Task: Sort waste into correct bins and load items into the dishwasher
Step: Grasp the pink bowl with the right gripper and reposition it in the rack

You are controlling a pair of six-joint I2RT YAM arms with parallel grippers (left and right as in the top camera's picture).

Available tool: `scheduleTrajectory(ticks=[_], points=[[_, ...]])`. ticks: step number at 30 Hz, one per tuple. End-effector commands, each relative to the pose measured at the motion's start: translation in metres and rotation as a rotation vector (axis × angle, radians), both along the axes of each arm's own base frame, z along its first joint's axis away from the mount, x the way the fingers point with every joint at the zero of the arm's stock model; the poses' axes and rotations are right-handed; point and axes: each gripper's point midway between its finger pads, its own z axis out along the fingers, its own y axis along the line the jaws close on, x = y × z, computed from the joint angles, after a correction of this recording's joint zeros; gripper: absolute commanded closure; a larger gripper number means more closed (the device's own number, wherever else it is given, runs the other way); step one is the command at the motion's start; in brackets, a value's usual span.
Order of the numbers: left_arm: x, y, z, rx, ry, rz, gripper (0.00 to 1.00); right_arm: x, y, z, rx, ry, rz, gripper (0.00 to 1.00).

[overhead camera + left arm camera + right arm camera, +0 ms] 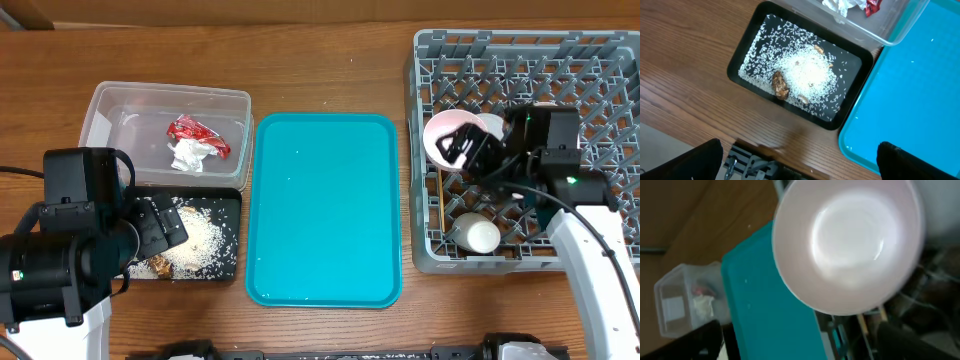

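The left gripper (800,147) hangs wide open with nothing in it over the black tray (736,70). The tray sits near the table's (320,70) front left corner with the rice scraps (807,75) inside, and just behind it the clear tub (105,110) holds the red wrapper (195,130) and the white tissue (185,157). The right gripper (800,327) is wide open too and holds nothing, close to the small pink bowl (847,245) that stands on its side near the left edge of the grey dish rack (600,70), where the chopsticks (441,205) also lie.
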Motion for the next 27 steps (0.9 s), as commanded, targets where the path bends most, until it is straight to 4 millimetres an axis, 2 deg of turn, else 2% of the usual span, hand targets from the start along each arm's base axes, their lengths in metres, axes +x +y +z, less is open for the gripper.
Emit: scheduleTrajectory(ticks=[1, 5, 7, 8, 10, 12, 18, 19, 21, 23, 25, 27], points=[[0.0, 0.002, -0.001, 0.0, -0.001, 0.021, 0.0, 0.008, -0.017, 0.044, -0.062, -0.037, -0.113, 0.0], [0.0, 0.002, -0.001, 0.0, -0.001, 0.021, 0.0, 0.001, -0.03, 0.085, -0.127, -0.017, -0.187, 0.0], [0.0, 0.002, -0.001, 0.0, -0.001, 0.021, 0.0, 0.001, -0.03, 0.094, -0.129, 0.009, -0.186, 0.0], [0.0, 0.002, -0.001, 0.0, -0.001, 0.021, 0.0, 0.002, -0.031, 0.092, -0.137, 0.034, -0.188, 0.0], [0.0, 0.002, -0.001, 0.0, -0.001, 0.021, 0.0, 0.004, -0.035, 0.076, -0.161, 0.094, -0.2, 0.0], [0.0, 0.002, -0.001, 0.0, -0.001, 0.021, 0.0, 0.008, -0.042, 0.052, -0.176, 0.189, -0.258, 0.0], [0.0, 0.002, -0.001, 0.0, -0.001, 0.021, 0.0, 0.02, -0.041, 0.002, -0.165, 0.352, -0.285, 0.02], [0.0, 0.002, -0.001, 0.0, -0.001, 0.021, 0.0, 0.021, -0.041, -0.004, -0.167, 0.371, -0.283, 0.06], [0.0, 0.002, -0.001, 0.0, -0.001, 0.021, 0.0, 0.024, -0.041, -0.016, -0.172, 0.406, -0.281, 0.23], [0.0, 0.002, -0.001, 0.0, -0.001, 0.021, 0.0, 0.025, -0.041, -0.028, -0.175, 0.437, -0.283, 0.33], [0.0, 0.002, -0.001, 0.0, -0.001, 0.021, 0.0, 0.024, -0.041, -0.037, -0.173, 0.474, -0.297, 0.36], [0.0, 0.002, -0.001, 0.0, -0.001, 0.021, 0.0, 0.022, -0.042, -0.044, -0.177, 0.499, -0.297, 0.51]])
